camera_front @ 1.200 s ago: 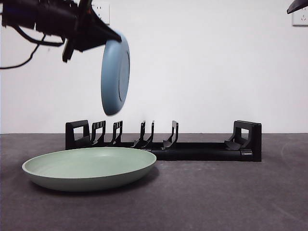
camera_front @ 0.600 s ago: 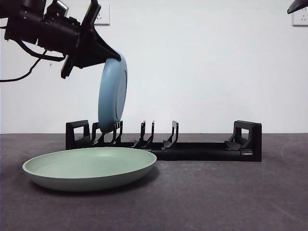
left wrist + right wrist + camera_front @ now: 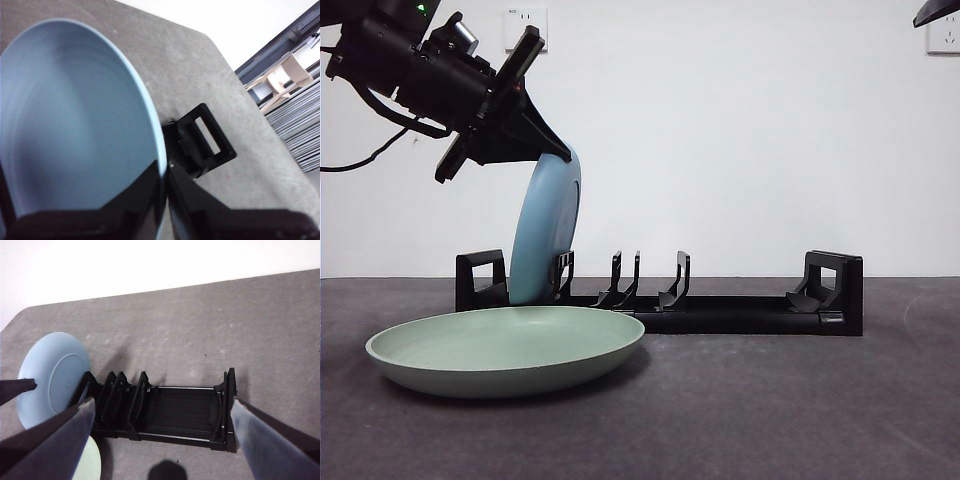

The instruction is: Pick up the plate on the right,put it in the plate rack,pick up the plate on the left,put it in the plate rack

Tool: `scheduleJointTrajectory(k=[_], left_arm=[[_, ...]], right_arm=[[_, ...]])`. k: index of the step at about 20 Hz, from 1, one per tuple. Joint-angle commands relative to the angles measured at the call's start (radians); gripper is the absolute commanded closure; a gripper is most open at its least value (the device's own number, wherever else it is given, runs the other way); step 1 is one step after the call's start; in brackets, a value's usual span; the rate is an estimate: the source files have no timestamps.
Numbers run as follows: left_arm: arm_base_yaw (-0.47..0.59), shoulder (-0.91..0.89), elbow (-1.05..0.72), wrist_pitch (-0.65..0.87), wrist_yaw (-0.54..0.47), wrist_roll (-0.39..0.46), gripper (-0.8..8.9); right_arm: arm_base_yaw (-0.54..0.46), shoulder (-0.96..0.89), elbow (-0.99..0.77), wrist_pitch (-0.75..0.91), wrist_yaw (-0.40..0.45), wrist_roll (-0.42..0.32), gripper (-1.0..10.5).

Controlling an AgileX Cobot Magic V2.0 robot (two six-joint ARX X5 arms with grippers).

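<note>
— While my left fingers (image 3: 552, 150) stay clenched on the blue plate's (image 3: 545, 235) rim, where does it sit?
— On edge, tilted, in the plate rack (image 3: 720, 312) at one end. The green plate (image 3: 505, 348) lies on the tabletop (image 3: 800, 410) before that rack. My right fingers (image 3: 160, 440) hang spread above it, grasping nothing.

we see: blue plate (image 3: 546, 232) smooth matt | green plate (image 3: 505, 349) smooth matt | plate rack (image 3: 720, 310) black plastic, semi-gloss | table (image 3: 770, 410) dark, rough matt
</note>
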State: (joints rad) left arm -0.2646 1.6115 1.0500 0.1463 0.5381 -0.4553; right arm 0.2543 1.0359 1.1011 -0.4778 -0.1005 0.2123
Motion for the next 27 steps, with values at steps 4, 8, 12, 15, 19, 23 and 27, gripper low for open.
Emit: scheduleJointTrajectory(k=[4,8,12,15,19,23,27], left_arm=[[0.003,0.019,-0.020,-0.009,0.000,0.036,4.56],[0.002,-0.001,-0.014,0.002,0.045,0.071,4.58],[0.002,-0.065,-0.013,-0.001,0.074,0.137,4.58],[0.000,-0.144,-0.013,-0.019,0.077,0.204,4.58],[-0.019,-0.289,-0.013,-0.090,0.066,0.360,4.59],[-0.053,-0.436,-0.013,-0.188,0.061,0.533,4.63],[-0.166,-0.615,-0.013,-0.389,-0.155,0.855,4.64]], right_arm=[[0.002,0.008,0.000,0.005,-0.005,-0.002,4.9],[0.002,0.013,0.000,-0.009,-0.005,0.000,4.9],[0.003,0.029,0.000,-0.030,-0.045,0.009,4.9],[0.003,0.059,0.000,-0.043,-0.166,0.017,4.9],[0.013,0.134,0.000,-0.068,-0.294,0.017,5.1],[0.059,0.233,0.000,-0.092,-0.325,0.014,5.1],[0.149,0.409,0.000,-0.084,-0.343,0.007,5.1]])
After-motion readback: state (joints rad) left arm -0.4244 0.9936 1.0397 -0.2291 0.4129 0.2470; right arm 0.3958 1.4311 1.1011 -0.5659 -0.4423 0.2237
